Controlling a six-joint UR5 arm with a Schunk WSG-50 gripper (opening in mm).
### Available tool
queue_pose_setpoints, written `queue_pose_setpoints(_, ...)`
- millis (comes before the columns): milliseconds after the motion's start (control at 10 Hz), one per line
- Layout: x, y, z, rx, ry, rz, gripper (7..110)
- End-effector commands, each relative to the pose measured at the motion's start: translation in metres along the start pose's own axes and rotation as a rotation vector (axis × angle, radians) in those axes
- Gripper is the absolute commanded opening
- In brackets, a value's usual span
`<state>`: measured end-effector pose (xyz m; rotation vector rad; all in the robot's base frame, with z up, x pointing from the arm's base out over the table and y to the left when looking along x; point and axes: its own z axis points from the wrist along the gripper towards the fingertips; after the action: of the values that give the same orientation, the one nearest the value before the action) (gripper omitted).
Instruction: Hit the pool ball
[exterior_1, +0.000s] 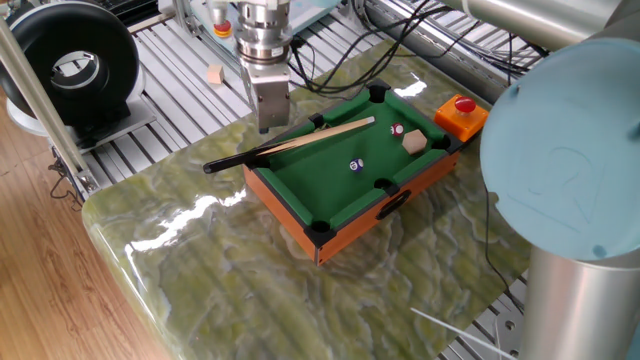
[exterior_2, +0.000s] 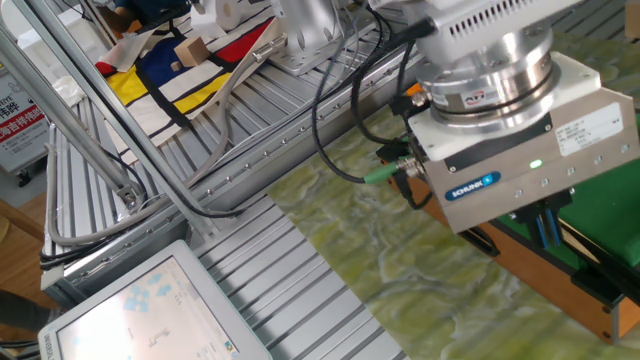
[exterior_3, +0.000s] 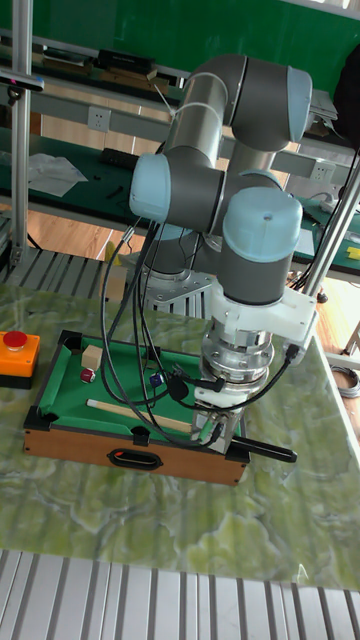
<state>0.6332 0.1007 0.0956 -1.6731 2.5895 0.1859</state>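
Observation:
The pool ball (exterior_1: 355, 165), tiny and dark blue with a white spot, rests mid-felt on the mini pool table (exterior_1: 290, 205); it also shows in the tall view as the pool ball (exterior_3: 156, 380). A wooden cue (exterior_1: 320, 134) with a black handle lies across the table's left corner and sticks out over the rim. My gripper (exterior_1: 267, 127) hangs just above the cue's handle end, far left of the ball. In the tall view the gripper (exterior_3: 216, 432) stands with its fingers nearly closed, holding nothing. Its fingers (exterior_2: 545, 226) point down at the table rim.
A red-and-white ball (exterior_1: 397, 130) and a tan cube (exterior_1: 414, 142) lie near the table's far right end. An orange box with a red button (exterior_1: 461, 112) stands beside that end. Cables (exterior_2: 330, 120) trail behind the gripper.

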Motion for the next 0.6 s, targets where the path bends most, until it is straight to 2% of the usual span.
queue_pose_setpoints(0, -0.015, 0.004, -0.012, -0.014, -0.045, 0.038, 7)
queue_pose_setpoints(100, -0.016, 0.004, -0.012, -0.015, -0.047, 0.034, 7)
queue_pose_setpoints(300, -0.007, 0.001, -0.008, 0.013, 0.011, -0.073, 7)
queue_pose_setpoints(500, -0.003, 0.001, -0.009, 0.019, 0.016, -0.112, 7)
